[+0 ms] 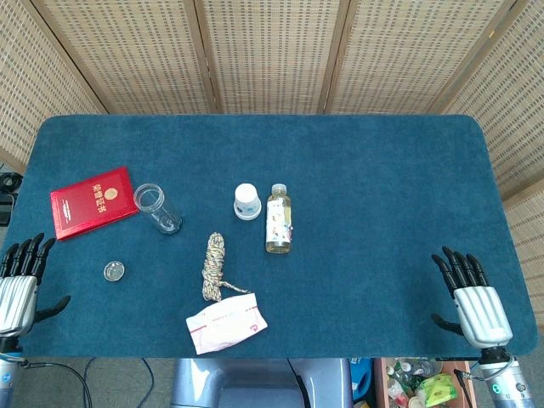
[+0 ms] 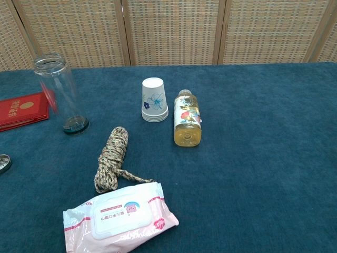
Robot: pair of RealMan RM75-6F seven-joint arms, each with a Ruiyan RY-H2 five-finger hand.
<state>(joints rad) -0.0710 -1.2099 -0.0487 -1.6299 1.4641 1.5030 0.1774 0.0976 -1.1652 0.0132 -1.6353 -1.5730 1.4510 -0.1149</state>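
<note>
My left hand [image 1: 19, 285] hovers above the table's near left corner, fingers apart and holding nothing; the small metal lid [image 1: 114, 271] lies closest to it. At the near right edge my right hand [image 1: 473, 297] is likewise spread and empty, far from every object. Mid-table stand a stack of upside-down paper cups [image 1: 247, 201] [image 2: 154, 99] and a small bottle of yellow drink [image 1: 278, 218] [image 2: 187, 118]. A coiled rope [image 1: 214, 266] [image 2: 111, 156] lies in front of them, with a pack of wet wipes [image 1: 226, 322] [image 2: 119, 217] nearer still. Neither hand shows in the chest view.
A red booklet [image 1: 93, 201] [image 2: 22, 109] lies at the left, with an open clear glass jar [image 1: 157, 207] [image 2: 60, 93] beside it. The blue cloth table [image 1: 382, 195] is backed by woven screens [image 1: 272, 51]. The lid [image 2: 3, 163] shows at the chest view's left edge.
</note>
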